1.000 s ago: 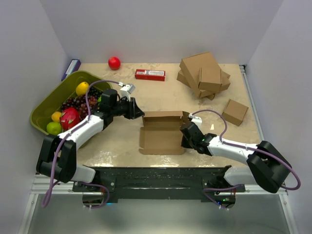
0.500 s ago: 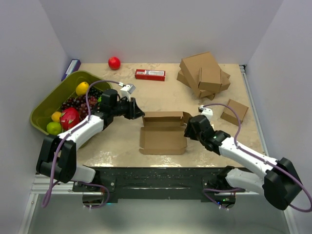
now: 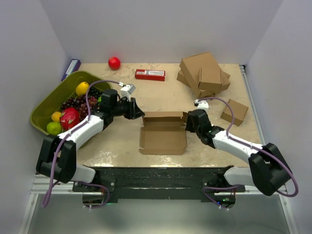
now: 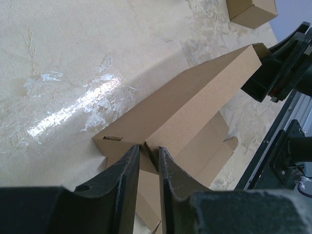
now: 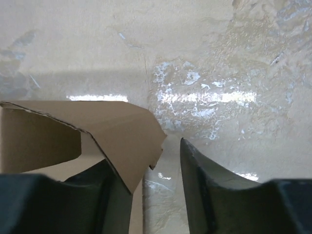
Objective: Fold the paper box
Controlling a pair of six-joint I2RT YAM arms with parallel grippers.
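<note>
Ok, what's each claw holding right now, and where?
Left claw pinches the paper box at its far-left corner flap. Right claw is open, holding nothing.

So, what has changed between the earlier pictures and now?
The right gripper opened and moved farther along the right side of the paper box to its far right corner, where a flap sits between its open jaws. The left gripper stays pinched on the far left corner; the box lies unmoved.

We see a plain brown paper box (image 3: pixel 163 134) between the black left claw (image 3: pixel 141 115) and black right claw (image 3: pixel 186 125). The table (image 3: pixel 161 95) under them is creamy with pale streaks. Far past the left claw sits a red ball (image 3: pixel 114 63), maybe an apple.
</note>
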